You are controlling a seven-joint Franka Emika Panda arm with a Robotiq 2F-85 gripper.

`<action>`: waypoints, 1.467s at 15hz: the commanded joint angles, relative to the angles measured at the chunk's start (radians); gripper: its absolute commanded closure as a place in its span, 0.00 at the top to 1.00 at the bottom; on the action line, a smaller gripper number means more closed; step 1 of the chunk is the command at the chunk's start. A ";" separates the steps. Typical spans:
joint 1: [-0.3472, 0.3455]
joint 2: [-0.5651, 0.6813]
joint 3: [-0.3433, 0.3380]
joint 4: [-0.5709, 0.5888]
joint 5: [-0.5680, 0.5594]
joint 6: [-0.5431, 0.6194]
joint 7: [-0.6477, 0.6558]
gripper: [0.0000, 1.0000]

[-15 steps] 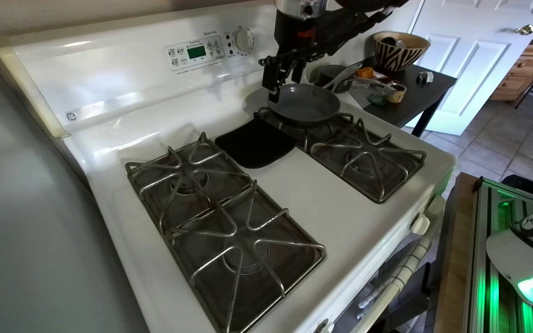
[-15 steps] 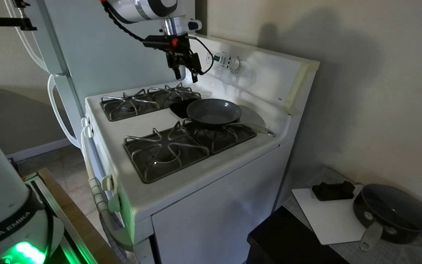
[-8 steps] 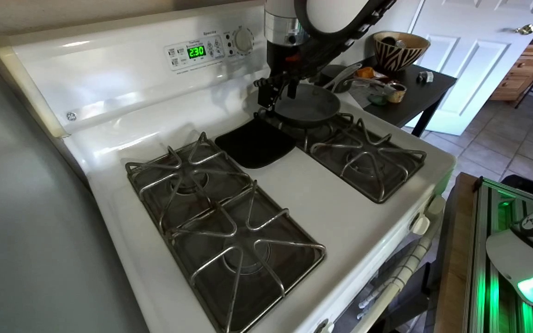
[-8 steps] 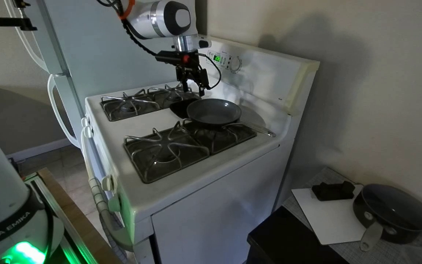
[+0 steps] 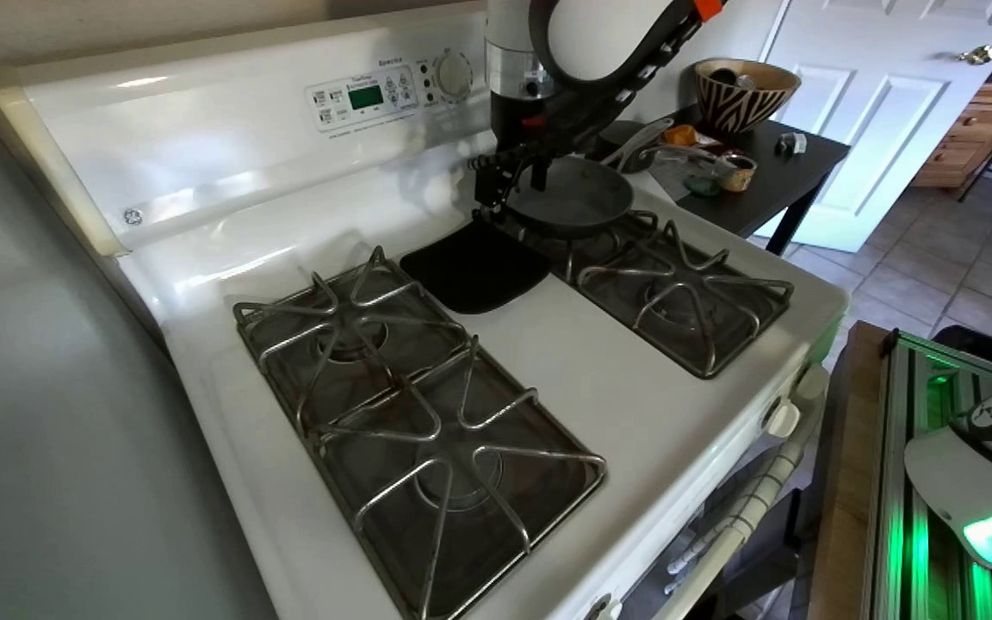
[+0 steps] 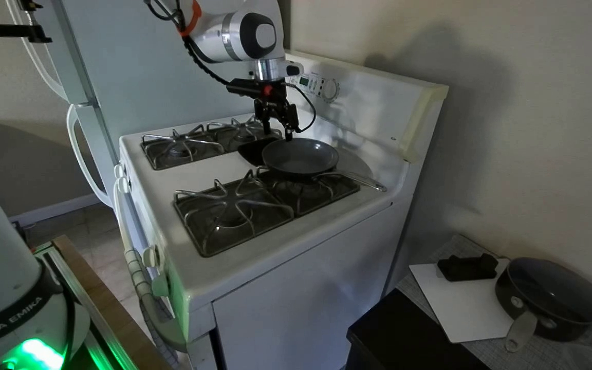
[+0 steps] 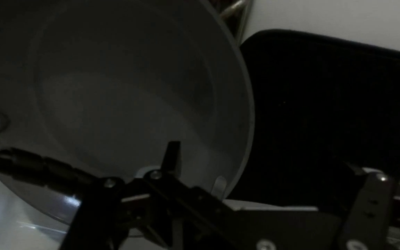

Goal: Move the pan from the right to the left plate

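A grey frying pan [image 5: 586, 194] rests on the right rear burner; it also shows in the exterior view [image 6: 301, 156] and the wrist view [image 7: 123, 86]. Its metal handle [image 6: 363, 181] points away from the left burners. My gripper [image 6: 277, 134] is open and empty, just above the pan's edge facing the left burners; it also shows in an exterior view [image 5: 513, 194]. In the wrist view, one finger of the gripper [image 7: 261, 156] overlies the pan's inside and the other lies beyond its rim. The left rear burner [image 5: 354, 336] and left front burner [image 5: 457, 465] bear nothing.
A black pad [image 5: 474, 267] lies between the burner pairs, beside the pan. The stove's back panel [image 5: 246, 129] rises behind. Raised metal grates cover the burners. A side table holds a dark pot [image 6: 548, 303] and a white board [image 6: 465, 313]. The fridge [image 6: 172, 72] stands beside the stove.
My gripper has come down and closer to the pan's rim, staying open. The pan has not moved. The stove's clock display lit up and went dark again.
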State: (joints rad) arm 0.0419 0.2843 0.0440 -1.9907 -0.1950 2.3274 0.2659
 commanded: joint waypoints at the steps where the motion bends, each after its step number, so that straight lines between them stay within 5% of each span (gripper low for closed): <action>1: 0.022 0.045 -0.024 0.028 0.025 0.027 0.032 0.91; 2: 0.023 0.051 -0.025 0.032 0.030 0.027 0.036 0.74; 11: 0.033 0.090 -0.037 0.061 0.050 0.033 0.053 0.01; 22: 0.053 0.088 -0.046 0.087 0.051 0.011 0.109 0.01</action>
State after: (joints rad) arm 0.0687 0.3584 0.0112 -1.9193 -0.1620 2.3317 0.3504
